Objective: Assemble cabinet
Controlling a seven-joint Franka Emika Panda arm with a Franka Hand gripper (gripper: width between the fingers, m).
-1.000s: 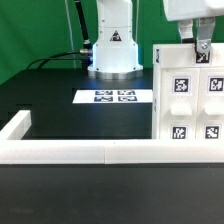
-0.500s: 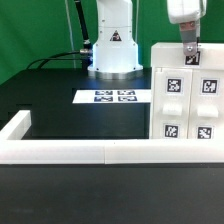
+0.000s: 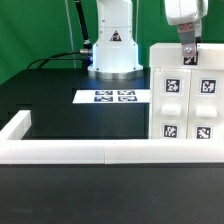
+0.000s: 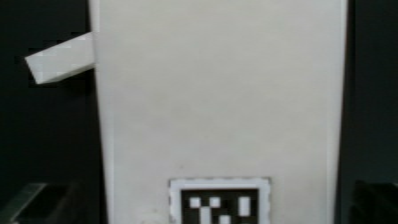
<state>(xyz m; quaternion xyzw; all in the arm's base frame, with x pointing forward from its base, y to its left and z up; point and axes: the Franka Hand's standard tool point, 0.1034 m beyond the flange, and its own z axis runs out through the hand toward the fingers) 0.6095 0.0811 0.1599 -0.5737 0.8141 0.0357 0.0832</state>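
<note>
The cabinet is a white box with two tall tagged fronts, side by side. It stands at the exterior view's right, against the low rail. My gripper comes down from above onto its top edge. In the wrist view the cabinet's white body fills the middle, with one tag near my gripper. A dark finger shows on either side of the body, so the jaws straddle it and are opening.
The marker board lies flat on the black table in front of the robot base. A low white rail runs along the near edge and turns back at the exterior view's left. A slanted white piece shows beside the cabinet.
My gripper and the cabinet moved together a little toward the exterior view's left between one second and half a second ago. Since then the cabinet has moved very slightly further left.
</note>
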